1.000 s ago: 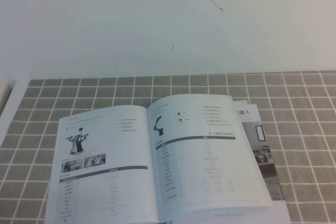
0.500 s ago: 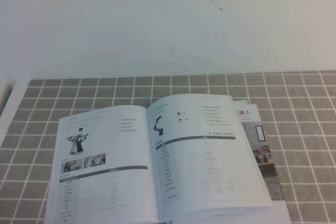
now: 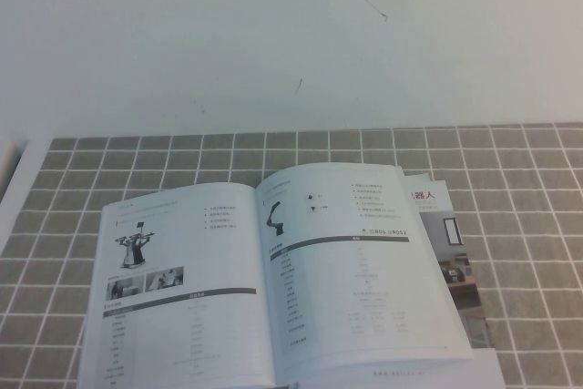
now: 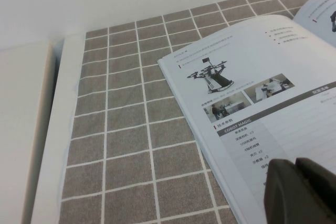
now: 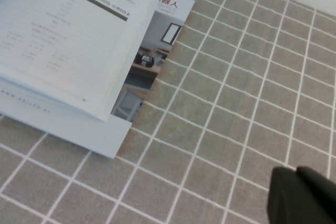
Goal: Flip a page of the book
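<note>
The book (image 3: 273, 280) lies open on the tiled mat, near the front edge of the high view. The page (image 3: 173, 271) lies flat as the left leaf, its tripod-like device side up; it also shows in the left wrist view (image 4: 252, 77). The right leaf (image 3: 355, 271) shows a dark arm and text. Neither gripper shows in the high view. In its wrist view my left gripper (image 4: 295, 163) is over the lower part of the left leaf, fingers together and empty. My right gripper (image 5: 296, 170) is over bare mat to the right of the book, fingers together and empty.
A brochure with colour room photos (image 3: 451, 243) lies under the book's right side and sticks out; it also shows in the right wrist view (image 5: 152, 61). The grey tiled mat (image 3: 528, 225) covers the white table (image 3: 273, 43). The mat's left edge (image 4: 58, 129) shows in the left wrist view.
</note>
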